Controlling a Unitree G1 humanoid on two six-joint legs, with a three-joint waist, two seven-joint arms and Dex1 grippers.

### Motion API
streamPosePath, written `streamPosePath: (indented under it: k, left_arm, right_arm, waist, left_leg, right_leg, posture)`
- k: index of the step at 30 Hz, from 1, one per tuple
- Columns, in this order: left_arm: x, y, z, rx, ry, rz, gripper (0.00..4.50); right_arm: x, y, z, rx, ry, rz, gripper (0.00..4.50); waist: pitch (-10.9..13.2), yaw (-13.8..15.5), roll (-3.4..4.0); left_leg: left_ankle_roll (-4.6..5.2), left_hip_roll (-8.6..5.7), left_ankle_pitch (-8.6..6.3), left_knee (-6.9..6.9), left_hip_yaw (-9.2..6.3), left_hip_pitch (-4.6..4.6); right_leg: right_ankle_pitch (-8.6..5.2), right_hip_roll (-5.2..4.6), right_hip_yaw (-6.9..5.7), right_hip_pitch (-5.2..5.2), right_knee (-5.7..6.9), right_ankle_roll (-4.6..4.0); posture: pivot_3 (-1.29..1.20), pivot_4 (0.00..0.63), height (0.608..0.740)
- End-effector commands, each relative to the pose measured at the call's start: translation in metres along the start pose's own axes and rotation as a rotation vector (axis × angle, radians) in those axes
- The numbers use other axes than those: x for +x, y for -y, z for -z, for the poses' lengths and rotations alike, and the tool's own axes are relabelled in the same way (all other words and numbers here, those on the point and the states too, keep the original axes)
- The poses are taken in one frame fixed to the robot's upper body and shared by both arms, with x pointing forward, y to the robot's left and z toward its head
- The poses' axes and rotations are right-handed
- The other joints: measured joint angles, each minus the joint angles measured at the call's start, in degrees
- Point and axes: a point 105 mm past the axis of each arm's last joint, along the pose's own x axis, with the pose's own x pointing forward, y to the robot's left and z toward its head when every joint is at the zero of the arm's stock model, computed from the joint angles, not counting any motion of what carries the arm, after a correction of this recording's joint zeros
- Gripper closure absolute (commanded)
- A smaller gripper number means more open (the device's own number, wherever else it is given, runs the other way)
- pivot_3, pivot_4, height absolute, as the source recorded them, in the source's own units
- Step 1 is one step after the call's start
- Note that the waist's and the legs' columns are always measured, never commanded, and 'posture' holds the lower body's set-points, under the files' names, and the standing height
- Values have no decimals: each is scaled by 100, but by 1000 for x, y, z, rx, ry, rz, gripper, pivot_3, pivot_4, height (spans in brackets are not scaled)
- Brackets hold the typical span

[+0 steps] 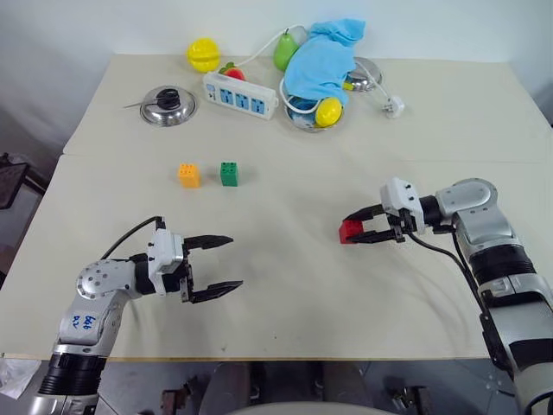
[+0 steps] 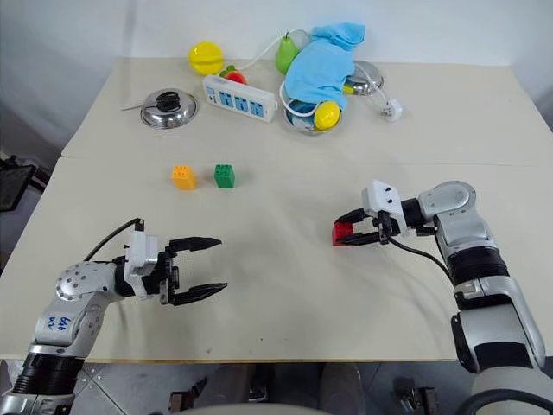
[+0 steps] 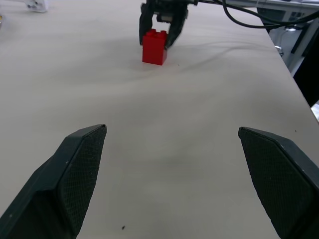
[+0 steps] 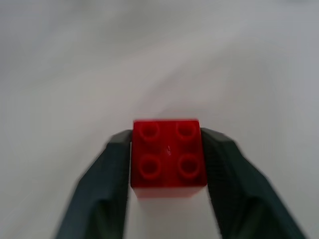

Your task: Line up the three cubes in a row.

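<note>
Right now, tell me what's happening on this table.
The robot is lining up three cubes. Its right gripper has its fingers on either side of the red cube, which sits on the table well to the right of the other two. The orange cube and green cube already stand side by side, slightly apart. The left gripper hangs open over bare table, holding nothing.

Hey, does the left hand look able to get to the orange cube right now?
Probably yes. The left hand is open, and only bare table lies between it and the orange cube; the green cube sits beside it, off that path.
</note>
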Motion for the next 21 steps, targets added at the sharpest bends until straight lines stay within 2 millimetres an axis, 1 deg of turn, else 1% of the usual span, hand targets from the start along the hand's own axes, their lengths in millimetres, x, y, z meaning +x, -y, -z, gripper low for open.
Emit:
streamPosePath:
  k: [1,4,5,7,9,10,11,13,15,16,18,20,21]
  left_arm:
    - [-8,-1,-10,18,11,-29,0]
    - [-16,-7,-10,27,7,-98,0]
    - [-23,-12,-10,24,16,-160,0]
    - [-42,-21,-10,26,36,-301,0]
    - [-75,-25,-3,3,43,-499,0]
    - [-90,-25,2,-10,38,-584,0]
    - [-100,-23,5,-16,33,-644,0]
    - [-123,-18,14,-29,21,-793,0]
    - [-142,-12,21,-45,7,-913,0]
    - [-150,-10,24,-58,10,-964,0]
    - [-160,-4,27,-60,4,-1047,0]
    - [-161,-2,25,-69,20,-1080,0]
    - [-159,-4,23,-75,41,-1092,0]
  right_arm:
    - [-6,0,-9,-72,21,-31,1106]
    - [-18,6,-19,-126,72,29,137]
    - [-26,7,-24,-151,101,67,25]
    - [-45,3,-35,-163,186,125,25]
    - [-62,-10,-46,-140,298,170,25]
    - [-67,-16,-47,-130,325,200,25]
    - [-70,-20,-48,-130,346,234,25]
    - [-77,-25,-48,-71,427,367,25]
    - [-80,-33,-45,35,495,468,25]
    - [-79,-38,-43,64,520,504,25]
    - [-79,-49,-31,125,571,629,25]
    - [-77,-58,-21,167,593,708,25]
    - [-74,-64,-15,177,591,731,25]
  waist:
    - [1,-15,1]
    - [3,-43,6]
    - [3,-55,6]
    - [4,-71,7]
    - [4,-61,7]
    - [3,-61,6]
    - [3,-60,5]
    - [6,-57,0]
    - [7,-42,-3]
    - [8,-34,-5]
    - [5,8,-10]
    - [3,61,-14]
    - [3,80,-14]
  left_leg:
    - [-1,1,0,-1,-1,0]
    - [-1,1,0,-4,-1,-1]
    - [-1,1,0,-4,-2,-1]
    - [-1,1,0,-5,-1,-2]
    - [-2,2,0,-8,-8,-3]
    - [-5,4,-3,-10,-10,-2]
    - [-8,6,-6,-16,-11,-2]
    - [-7,3,-10,-20,-7,-2]
    - [-5,3,-11,-16,-2,1]
    - [-6,4,-12,-11,-1,2]
    - [-5,5,-11,-8,3,4]
    - [-13,10,-15,-8,3,12]
    - [-28,10,-24,-9,5,11]
  right_leg:
    - [0,0,0,0,0,0]
    - [0,0,0,-3,-1,0]
    - [0,0,0,-3,-2,0]
    - [0,0,1,-3,-3,0]
    - [0,-1,-3,-3,-6,-1]
    - [-1,-1,-4,-2,-8,-2]
    - [-1,-1,-6,-2,-10,-2]
    - [-1,-1,-8,-2,-16,-3]
    - [-1,-3,-4,0,-14,-2]
    - [-1,-4,-1,1,-11,-2]
    - [0,-8,4,0,-7,1]
    - [0,-8,7,0,-5,0]
    - [0,-8,8,-1,-5,0]
  posture:
    - [0,150,740]
    - [0,150,740]
    - [0,150,740]
    - [0,150,740]
    - [0,150,740]
    - [0,150,740]
    - [0,150,740]
    - [0,150,740]
    - [0,150,740]
    - [0,150,740]
    - [0,150,740]
    - [0,150,740]
    - [0,150,740]
